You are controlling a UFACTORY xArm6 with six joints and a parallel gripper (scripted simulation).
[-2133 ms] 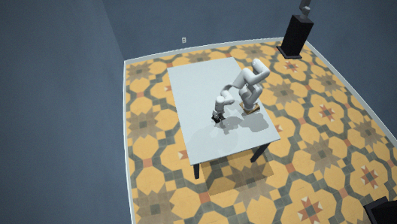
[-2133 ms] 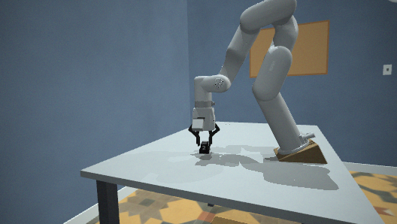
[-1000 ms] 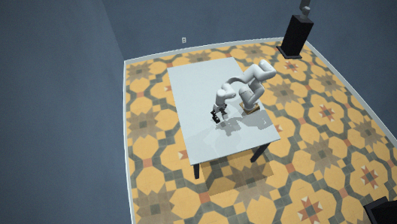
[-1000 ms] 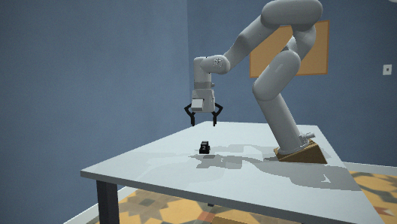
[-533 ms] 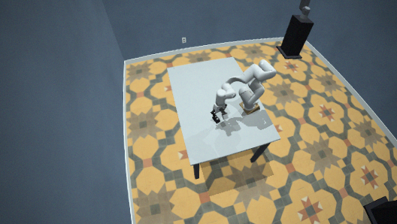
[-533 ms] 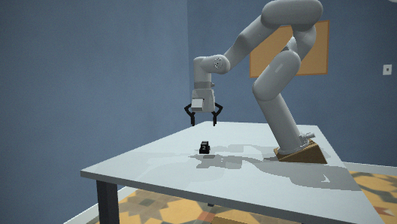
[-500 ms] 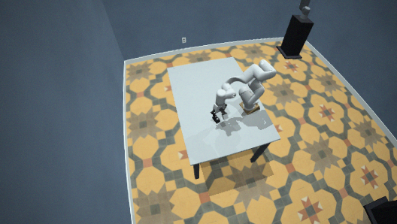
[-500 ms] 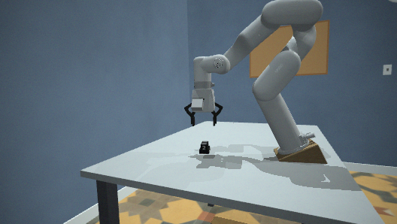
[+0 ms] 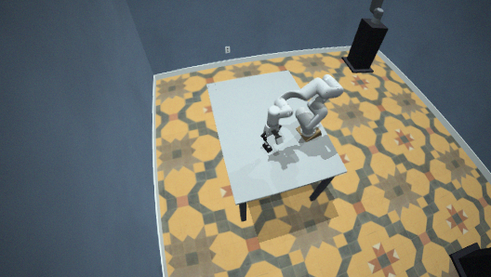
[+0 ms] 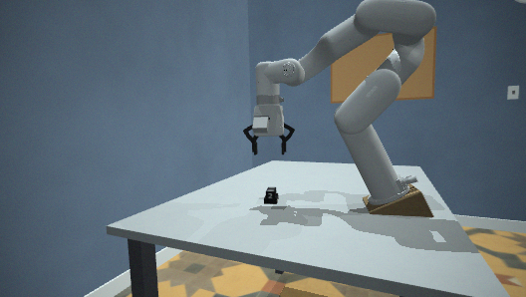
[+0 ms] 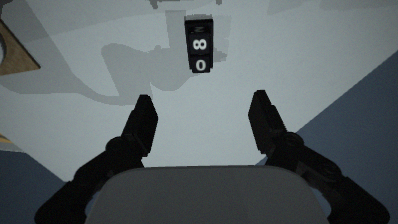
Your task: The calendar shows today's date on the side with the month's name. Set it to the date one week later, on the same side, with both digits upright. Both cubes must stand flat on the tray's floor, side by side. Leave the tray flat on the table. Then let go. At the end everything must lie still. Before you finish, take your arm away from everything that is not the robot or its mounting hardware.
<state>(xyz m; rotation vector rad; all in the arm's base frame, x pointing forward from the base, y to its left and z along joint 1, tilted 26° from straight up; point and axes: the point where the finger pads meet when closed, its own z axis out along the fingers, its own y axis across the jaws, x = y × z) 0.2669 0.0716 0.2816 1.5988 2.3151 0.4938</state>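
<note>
- claw (image 10: 269, 146): released, fingers spread to full width, nothing between them. in the exterior view it hangs in the upper centre of the frame, pointing straight down, well above the bench (image 10: 319, 234).
- fingers: in the wrist view the two black fingers stand in the lower half of the frame, left and right of centre, with bare bench surface between them.
- calendar (image 11: 199, 44): a small dark block resting on the bench, at the upper centre of the wrist view, beyond the fingertips and apart from them. its top faces show a white "8" and a white "0", in line along its length.
- in the exterior view the calendar (image 10: 271, 195) sits at centre frame, below the claw, with a white "2" on the side toward the camera.
- tray and cube edges: too small to tell apart.
- arm base (image 10: 418, 204): a tan wedge at the right of the exterior view, well apart from the calendar.
</note>
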